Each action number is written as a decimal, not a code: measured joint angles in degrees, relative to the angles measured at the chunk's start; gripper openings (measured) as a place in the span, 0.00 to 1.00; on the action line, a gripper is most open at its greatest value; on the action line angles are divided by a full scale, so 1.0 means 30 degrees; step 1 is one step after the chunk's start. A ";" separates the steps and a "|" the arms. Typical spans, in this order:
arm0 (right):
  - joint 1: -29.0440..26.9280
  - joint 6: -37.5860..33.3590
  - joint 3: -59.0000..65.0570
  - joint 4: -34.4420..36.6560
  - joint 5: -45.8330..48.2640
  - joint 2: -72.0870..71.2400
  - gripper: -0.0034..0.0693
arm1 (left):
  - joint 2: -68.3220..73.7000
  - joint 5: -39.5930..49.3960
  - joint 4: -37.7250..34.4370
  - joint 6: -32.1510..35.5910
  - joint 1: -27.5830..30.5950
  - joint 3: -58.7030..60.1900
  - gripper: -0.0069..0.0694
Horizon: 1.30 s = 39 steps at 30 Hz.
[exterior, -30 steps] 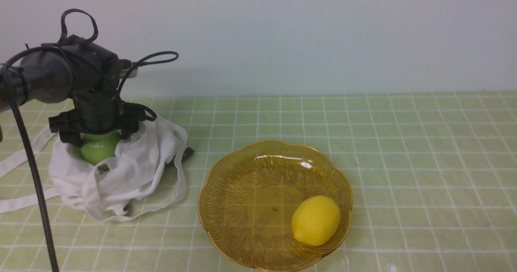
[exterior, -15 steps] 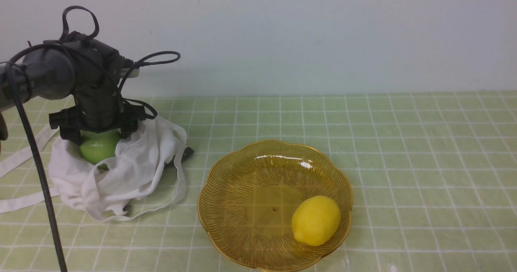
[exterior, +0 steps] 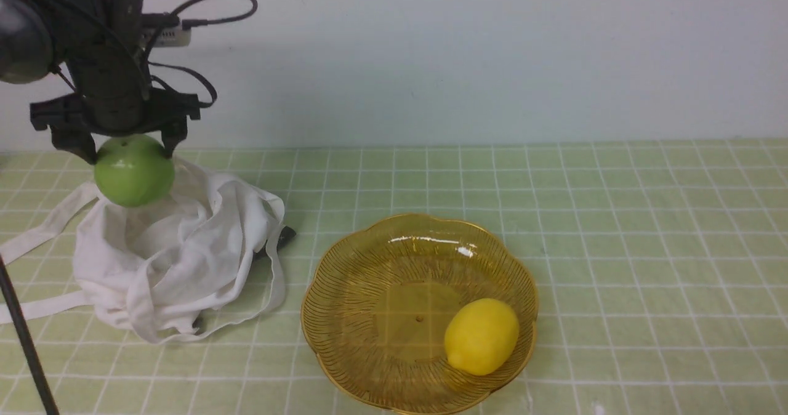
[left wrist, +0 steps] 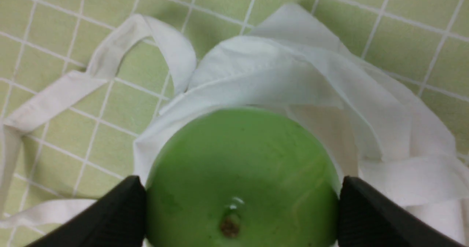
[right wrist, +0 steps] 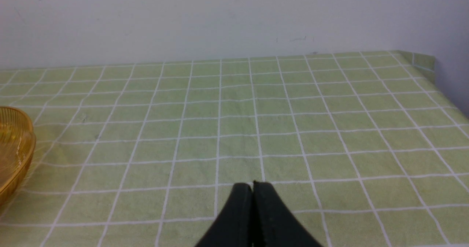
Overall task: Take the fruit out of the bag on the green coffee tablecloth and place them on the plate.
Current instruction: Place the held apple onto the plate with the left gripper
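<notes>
Since rising out of the bag (exterior: 178,261), the apple (exterior: 133,170) hangs clamped in left gripper (exterior: 125,150).

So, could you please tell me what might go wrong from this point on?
1. The left gripper grips the glossy round apple only at its sides, above the bag; it could slip and roll away.
2. The lemon already lies in the plate; an apple set down beside it could knock it out.

Left hand (exterior: 127,149) holds the apple (exterior: 133,172) just above the bag (exterior: 175,261); a lemon (exterior: 481,336) sits in the plate (exterior: 369,267).
</notes>
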 joint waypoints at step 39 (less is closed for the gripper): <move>0.0000 0.0000 0.0000 0.0000 0.0000 0.0000 0.03 | 0.3233 0.0339 -0.9283 0.6823 -0.9488 -0.1403 0.95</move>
